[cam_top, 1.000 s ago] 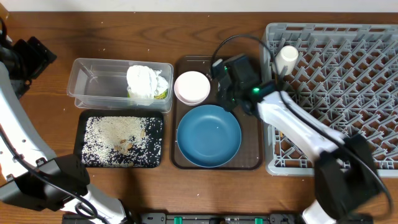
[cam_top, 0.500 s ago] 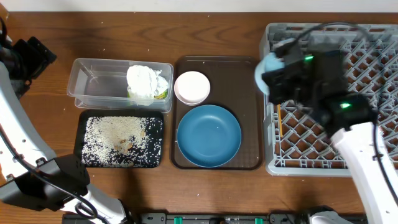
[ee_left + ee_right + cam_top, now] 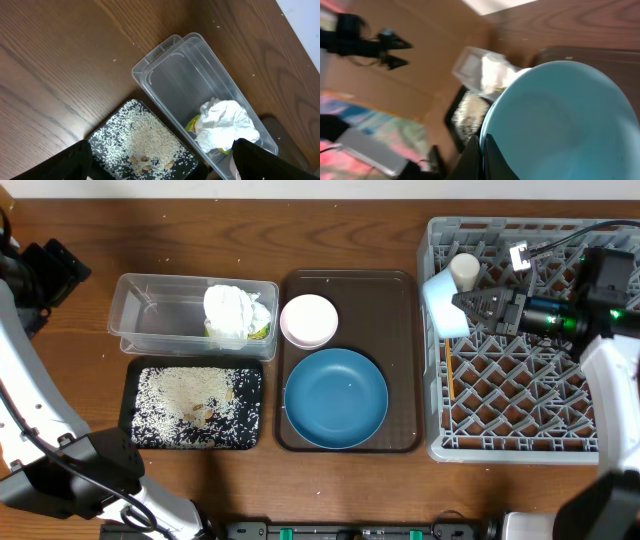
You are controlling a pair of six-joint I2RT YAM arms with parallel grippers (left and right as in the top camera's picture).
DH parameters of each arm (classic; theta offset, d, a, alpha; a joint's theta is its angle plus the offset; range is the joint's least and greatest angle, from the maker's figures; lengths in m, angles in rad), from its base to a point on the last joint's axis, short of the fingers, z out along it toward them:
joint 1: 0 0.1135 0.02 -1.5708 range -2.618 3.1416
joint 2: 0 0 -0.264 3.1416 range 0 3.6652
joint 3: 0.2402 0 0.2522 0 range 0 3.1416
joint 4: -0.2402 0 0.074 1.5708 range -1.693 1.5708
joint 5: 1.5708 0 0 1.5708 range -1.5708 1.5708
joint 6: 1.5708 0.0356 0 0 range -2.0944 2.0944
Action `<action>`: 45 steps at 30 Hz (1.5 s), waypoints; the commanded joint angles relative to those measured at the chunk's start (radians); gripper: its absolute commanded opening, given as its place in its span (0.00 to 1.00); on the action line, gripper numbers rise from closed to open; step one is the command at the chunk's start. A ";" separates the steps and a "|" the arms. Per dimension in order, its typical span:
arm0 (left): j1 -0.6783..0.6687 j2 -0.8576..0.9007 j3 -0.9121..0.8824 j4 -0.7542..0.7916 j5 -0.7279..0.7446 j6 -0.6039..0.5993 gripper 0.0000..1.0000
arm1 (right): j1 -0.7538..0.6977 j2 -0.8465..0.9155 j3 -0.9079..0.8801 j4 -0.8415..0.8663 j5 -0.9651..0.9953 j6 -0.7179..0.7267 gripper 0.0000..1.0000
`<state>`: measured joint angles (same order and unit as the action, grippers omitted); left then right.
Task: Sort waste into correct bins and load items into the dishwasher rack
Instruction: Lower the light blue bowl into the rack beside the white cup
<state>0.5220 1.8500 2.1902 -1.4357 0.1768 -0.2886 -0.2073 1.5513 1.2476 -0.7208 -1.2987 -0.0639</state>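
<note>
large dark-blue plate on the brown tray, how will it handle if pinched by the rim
The large dark-blue round plate looks rigid and probably heavy for a rim pinch, so it may droop. Its smooth sheen suggests a slippery grip. It lies flat in the brown rectangular serving tray, so it should slide rather than roll or tip if pushed.

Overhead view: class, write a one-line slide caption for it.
Right hand holds the light-blue dish over the rack's left edge; plate and bowl sit on the brown tray.
</note>
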 commanded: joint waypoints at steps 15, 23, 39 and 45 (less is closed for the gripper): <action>0.003 0.006 0.005 -0.003 -0.005 -0.002 0.92 | -0.148 0.229 -0.001 -0.126 -0.225 -0.217 0.01; 0.003 0.006 0.005 -0.003 -0.005 -0.002 0.92 | -0.172 0.236 -0.005 -0.137 -0.259 -0.240 0.01; 0.003 0.006 0.005 -0.003 -0.005 -0.002 0.92 | -0.173 0.236 -0.095 -0.063 -0.259 -0.259 0.01; 0.003 0.006 0.005 -0.003 -0.005 -0.002 0.92 | -0.173 0.236 -0.108 -0.006 -0.249 -0.259 0.01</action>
<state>0.5220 1.8500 2.1902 -1.4357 0.1768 -0.2886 -0.3664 1.7805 1.1484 -0.7383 -1.5181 -0.3008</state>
